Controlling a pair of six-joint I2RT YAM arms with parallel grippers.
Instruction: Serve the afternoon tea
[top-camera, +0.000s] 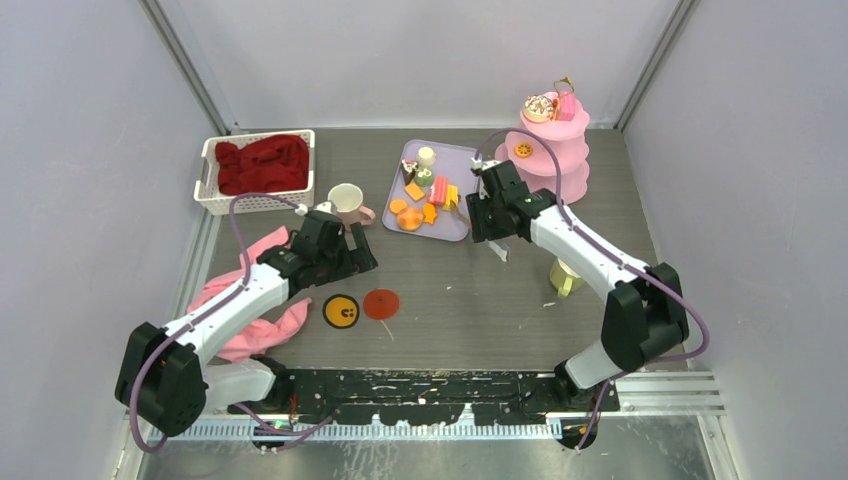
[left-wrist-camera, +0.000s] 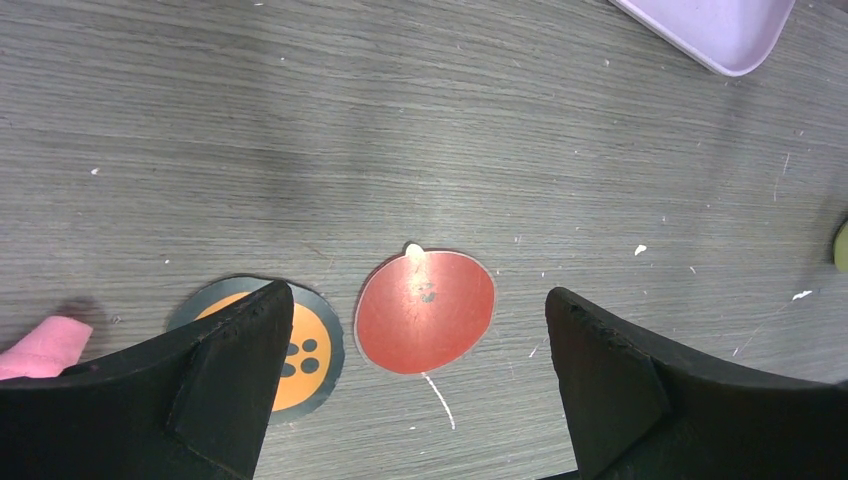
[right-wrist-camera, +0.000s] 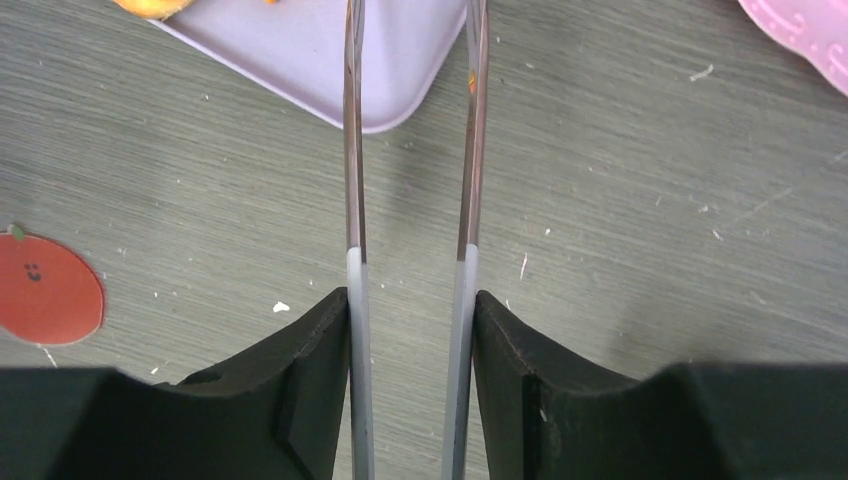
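Two thin steel arms are all I have to lift the food with. My right gripper (right-wrist-camera: 410, 300) is pinching the metal tweezers (right-wrist-camera: 353, 150), one finger pressed on each arm. The arms stand apart, and I can see nothing between them. Their far ends run out of the wrist view over the near right corner of the lavender tray (right-wrist-camera: 390, 70). The toy cakes and fruit pieces (top-camera: 425, 195) lie in a cluster on that tray, which sits at the middle of the table toward its far edge. The pink tiered stand (top-camera: 560, 160) in the far right corner already carries a few cakes (top-camera: 541, 106) on top and a donut (top-camera: 523, 150) lower down. My main worry is the tweezers twisting or sliding in so narrow a pinch. If that happens, the tips could miss a piece or flick it off the tray. Squeezing too hard could shoot a small piece out sideways. The yellowish mug (top-camera: 565, 278) stands just beside my right forearm, so a careless swing toward the stand could tip it. My left gripper (left-wrist-camera: 415, 300) hangs spread wide and empty over the red coaster (left-wrist-camera: 425, 310) and the orange paw-print coaster (left-wrist-camera: 305, 355). The pale mug (top-camera: 346, 203) is close behind it, where a stray reach could knock it.
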